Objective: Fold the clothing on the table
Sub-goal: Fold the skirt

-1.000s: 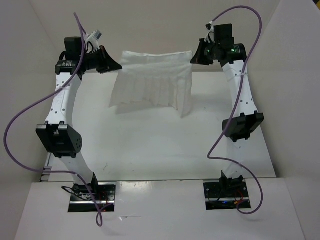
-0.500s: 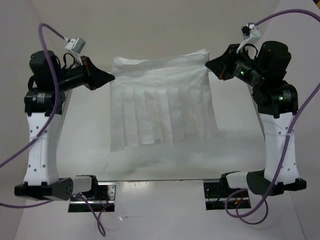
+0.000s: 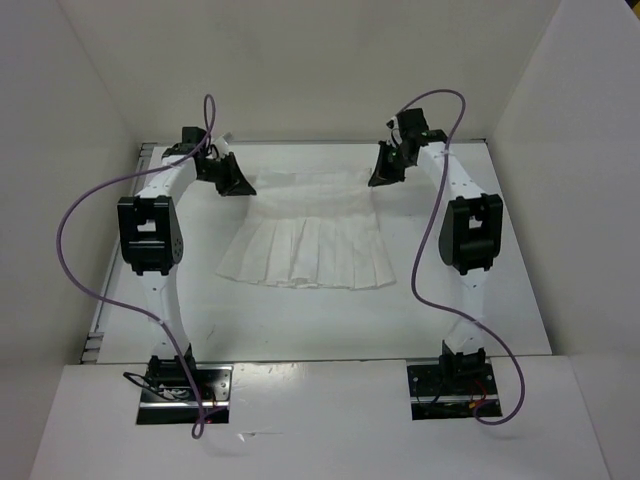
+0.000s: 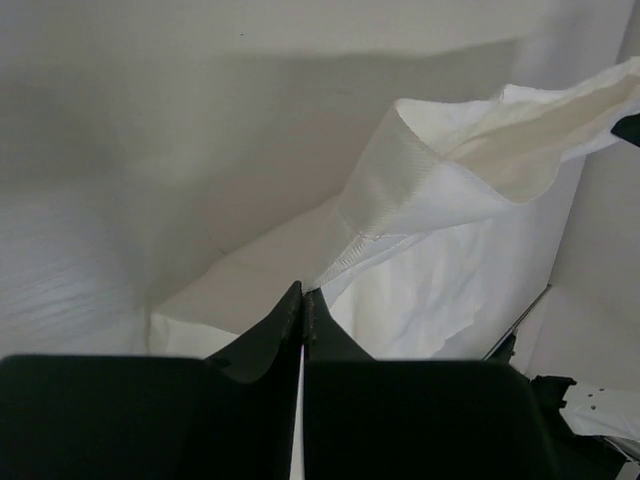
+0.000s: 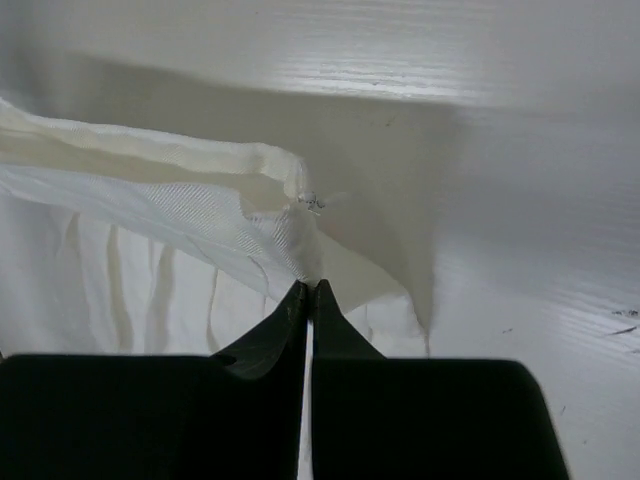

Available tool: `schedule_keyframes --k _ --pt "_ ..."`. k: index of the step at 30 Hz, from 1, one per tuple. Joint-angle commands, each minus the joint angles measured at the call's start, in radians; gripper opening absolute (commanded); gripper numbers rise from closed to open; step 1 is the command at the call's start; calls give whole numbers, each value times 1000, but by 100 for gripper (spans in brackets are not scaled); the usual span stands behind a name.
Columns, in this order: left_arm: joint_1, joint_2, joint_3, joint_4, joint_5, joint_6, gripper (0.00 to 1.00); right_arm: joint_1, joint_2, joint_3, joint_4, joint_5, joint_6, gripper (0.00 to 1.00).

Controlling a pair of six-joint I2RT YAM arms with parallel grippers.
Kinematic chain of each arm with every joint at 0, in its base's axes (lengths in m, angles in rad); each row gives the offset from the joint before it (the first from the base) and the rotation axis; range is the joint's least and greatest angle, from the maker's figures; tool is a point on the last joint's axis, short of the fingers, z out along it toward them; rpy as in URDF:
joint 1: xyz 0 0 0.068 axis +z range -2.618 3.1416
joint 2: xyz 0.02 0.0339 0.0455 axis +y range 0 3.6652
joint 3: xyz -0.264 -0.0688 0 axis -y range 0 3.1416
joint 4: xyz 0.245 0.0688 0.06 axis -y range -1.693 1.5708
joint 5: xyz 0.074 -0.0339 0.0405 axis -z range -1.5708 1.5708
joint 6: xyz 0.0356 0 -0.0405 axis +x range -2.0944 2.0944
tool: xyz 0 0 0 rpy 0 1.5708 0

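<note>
The clothing [image 3: 305, 245] is a white pleated skirt spread fan-wise on the table [image 3: 300, 320], hem toward the arm bases, waistband at the far side. My left gripper [image 3: 240, 187] is shut on the waistband's left corner, and my right gripper [image 3: 378, 178] is shut on its right corner. In the left wrist view the fingertips [image 4: 296, 298] pinch the fabric edge, and the ribbed waistband [image 4: 400, 165] rises beyond them. In the right wrist view the gripper [image 5: 309, 288] nips the clothing [image 5: 200, 220] just below the waistband, pleats showing at the left.
White upright walls [image 3: 560, 120] close in the table at the back and both sides. Purple cables [image 3: 75, 215] loop out from both arms. The arm bases [image 3: 185, 385] sit at the near edge. A grey metal edge [image 3: 100, 315] runs along the table's left side.
Both arms have swung away from the camera and down to the far side of the table. The skirt, which hung stretched between them, now lies on the table.
</note>
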Motion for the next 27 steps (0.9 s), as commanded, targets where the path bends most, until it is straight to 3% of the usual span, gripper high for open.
schedule_keyframes --k 1,10,20,27 --pt "50 -35 96 59 -68 -7 2 -39 -11 138 18 119 -17 0" --pt "72 -148 -11 119 -23 -16 4 0 -81 143 -14 161 -37 0" --pt "72 -327 -380 174 -146 -16 4 29 -297 -361 62 142 -18 0" --pt "33 -341 -496 133 -246 -25 7 67 -431 -601 90 88 12 0"
